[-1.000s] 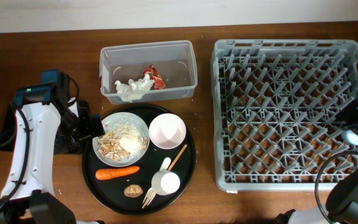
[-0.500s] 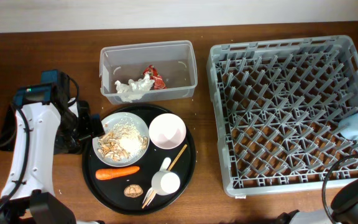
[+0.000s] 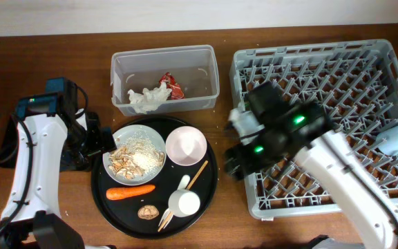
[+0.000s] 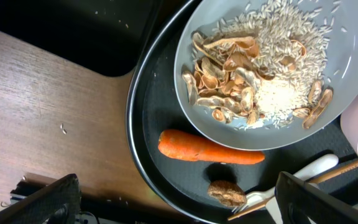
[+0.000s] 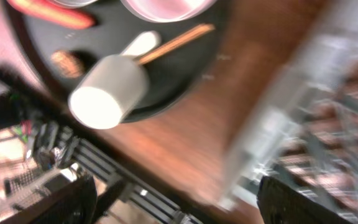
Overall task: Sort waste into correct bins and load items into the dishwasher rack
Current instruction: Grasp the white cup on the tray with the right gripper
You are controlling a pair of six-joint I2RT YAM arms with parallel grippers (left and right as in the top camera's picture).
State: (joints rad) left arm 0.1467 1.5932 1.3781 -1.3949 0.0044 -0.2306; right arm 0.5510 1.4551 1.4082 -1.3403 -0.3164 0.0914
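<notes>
Currently left fingers (image 4: 51, 202) and right fingers (image 5: 303, 202) gape empty, flanking the round tray (image 3: 119, 207).

Two cups — white cup (image 3: 184, 203), light blue cup (image 3: 397, 138) — one plate (image 3: 135, 153), one bowl (image 3: 186, 145), one carrot (image 3: 130, 193).

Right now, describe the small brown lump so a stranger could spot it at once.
Find the round black tray left of the grey rack. At its near edge, just in front of the orange carrot and left of the small white cup, sits the brown lump. It is the only knobbly, walnut-like piece there.
</notes>
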